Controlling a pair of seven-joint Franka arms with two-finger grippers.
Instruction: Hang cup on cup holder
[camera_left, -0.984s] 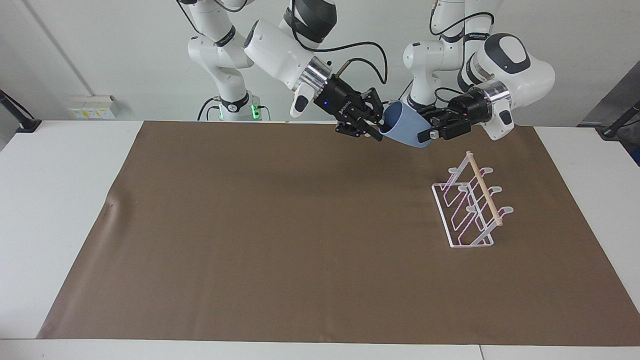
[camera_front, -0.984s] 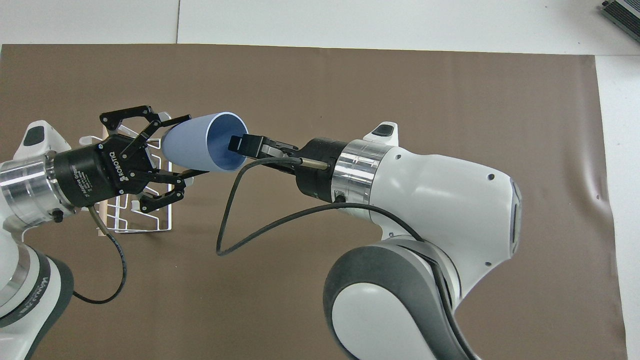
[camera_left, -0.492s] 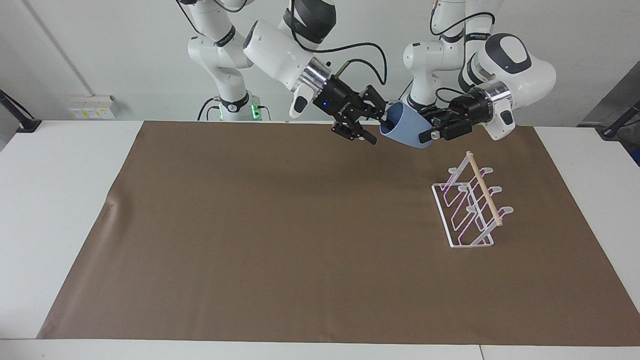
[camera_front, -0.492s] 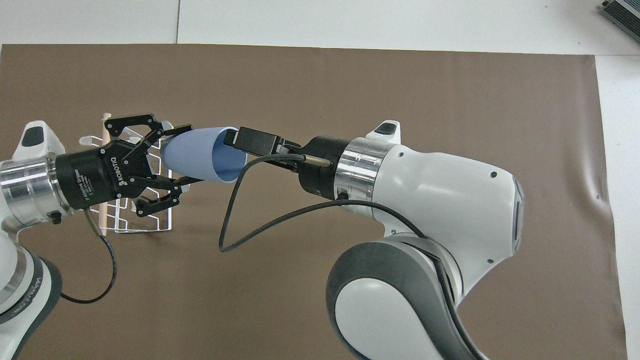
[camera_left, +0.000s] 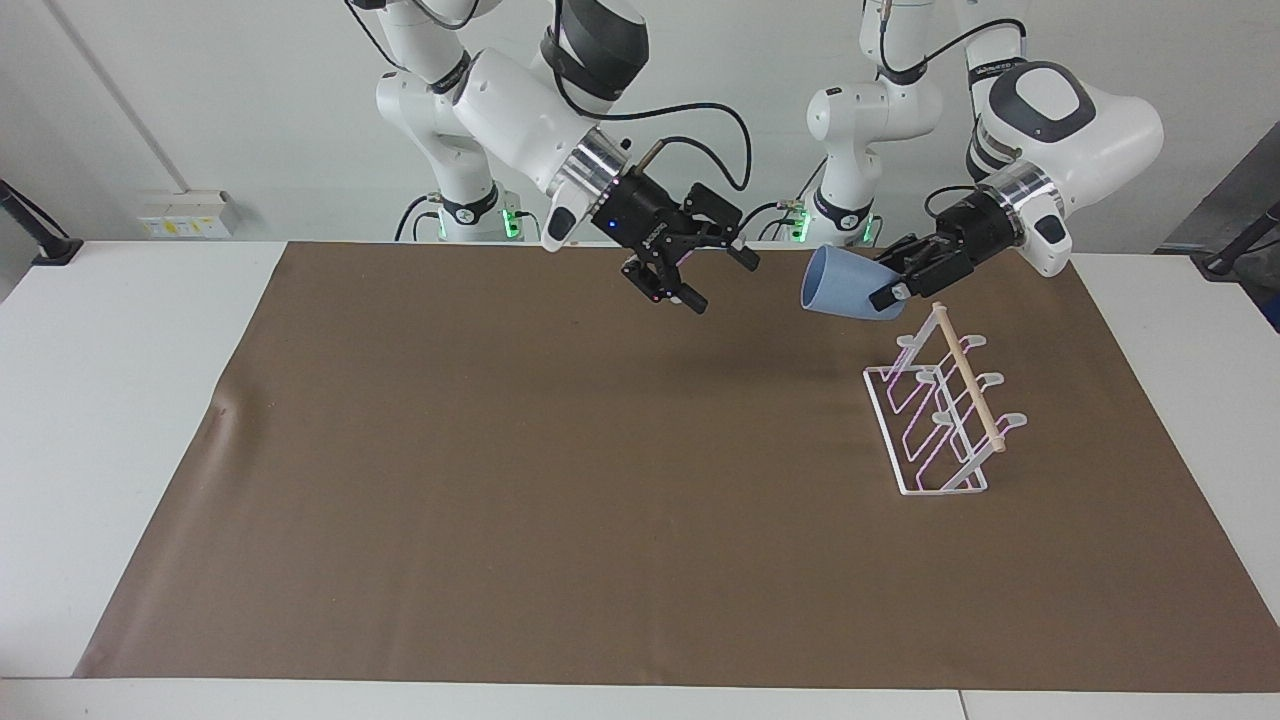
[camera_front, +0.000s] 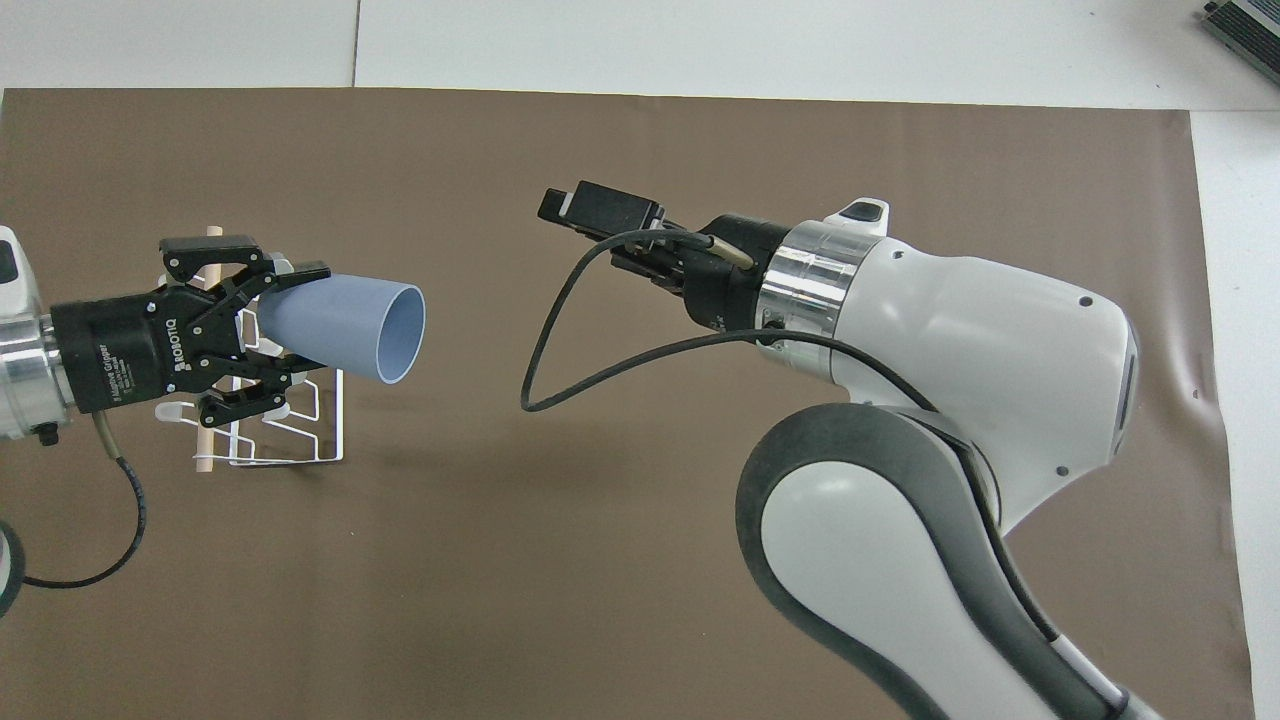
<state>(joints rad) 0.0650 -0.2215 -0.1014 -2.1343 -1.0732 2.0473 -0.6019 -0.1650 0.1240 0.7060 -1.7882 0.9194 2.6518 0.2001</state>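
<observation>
facing view: my left end effector (camera_left: 893, 287) grasps the cup (camera_left: 843, 285) by its base, tilted, in the air over the cup holder (camera_left: 938, 415) on the brown mat (camera_left: 500, 480). my right end effector (camera_left: 715, 275) hangs released, well apart

overhead view: cup (camera_front: 345, 325) on its side over the holder (camera_front: 280, 425), mouth toward my right end effector (camera_front: 575, 212)

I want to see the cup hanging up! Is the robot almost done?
Partly. Done: the cup is up off the table. In hand: the left end effector grips its narrow end, tipped sideways over the cup holder. The right end effector is open, over the brown mat. Left: slip the cup onto a prong.
</observation>
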